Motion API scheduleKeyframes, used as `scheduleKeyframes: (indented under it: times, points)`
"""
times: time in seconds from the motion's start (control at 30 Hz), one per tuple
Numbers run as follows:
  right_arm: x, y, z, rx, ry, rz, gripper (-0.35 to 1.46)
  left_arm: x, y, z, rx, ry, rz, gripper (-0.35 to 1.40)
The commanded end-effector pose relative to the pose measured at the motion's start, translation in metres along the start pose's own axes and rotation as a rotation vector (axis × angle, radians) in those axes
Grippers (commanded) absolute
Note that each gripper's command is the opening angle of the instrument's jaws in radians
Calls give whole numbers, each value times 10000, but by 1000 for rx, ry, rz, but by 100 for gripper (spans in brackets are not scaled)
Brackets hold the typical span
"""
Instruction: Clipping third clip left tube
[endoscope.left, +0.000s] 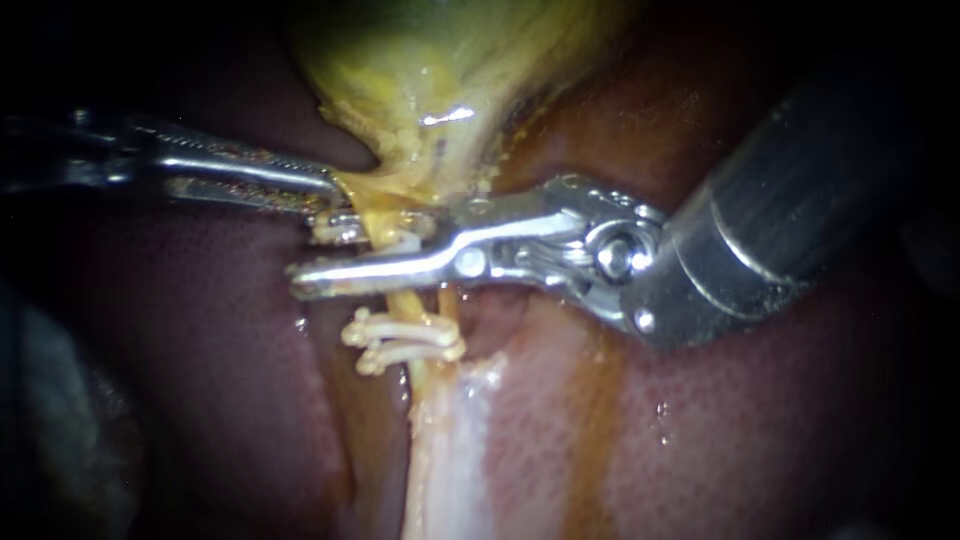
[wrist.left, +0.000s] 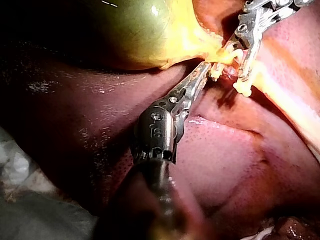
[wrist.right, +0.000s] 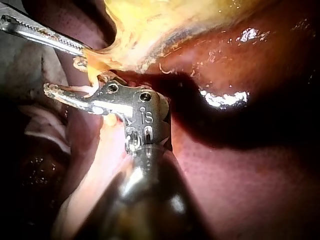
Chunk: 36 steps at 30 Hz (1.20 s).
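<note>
As right instrument (endoscope.left: 320, 255) lies level — jaws straddle tube (endoscope.left: 400, 304).

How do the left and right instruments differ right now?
The left instrument looks slim, its jaws shut on yellow tissue under the gallbladder. The right instrument looks bulkier, its jaws open astride the tube above two clips. Both are shiny metal.

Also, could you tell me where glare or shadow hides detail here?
Endoscope view: glare streak on the gallbladder, left instrument's shaft fading into darkness. Left wrist view: dark shadow beside the gallbladder. Right wrist view: glare patches on the liver.
</note>
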<state>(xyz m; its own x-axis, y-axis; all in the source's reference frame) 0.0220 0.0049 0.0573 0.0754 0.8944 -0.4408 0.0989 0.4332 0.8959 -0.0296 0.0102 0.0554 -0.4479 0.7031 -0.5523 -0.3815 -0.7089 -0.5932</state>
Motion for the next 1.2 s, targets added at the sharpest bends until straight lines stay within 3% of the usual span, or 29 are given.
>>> scheduleKeyframes:
  times: [0.03, 0.27, 0.57, 0.63, 0.83, 1.2]
  points:
    - [1, -1, 0, 0, -1, 2, 44, 0, 0, 0, 0, -1, 0, -35]
    - [7, -3, -2, 0, 1, 17, 30, -1, -1, 1, 0, -1, 1, -35]
    - [7, -5, -10, 1, -3, 178, -34, -1, -1, 1, 0, -1, 1, -35]
    - [7, -6, -13, 1, -4, 214, -35, -1, -1, 1, 0, 0, 1, -35]
    - [6, -10, -17, -13, -26, 214, -35, -1, -1, 1, 1, 0, 1, -35]
    - [6, -9, -17, -14, -26, 213, -35, -2, -1, 3, 0, -4, 1, -35]
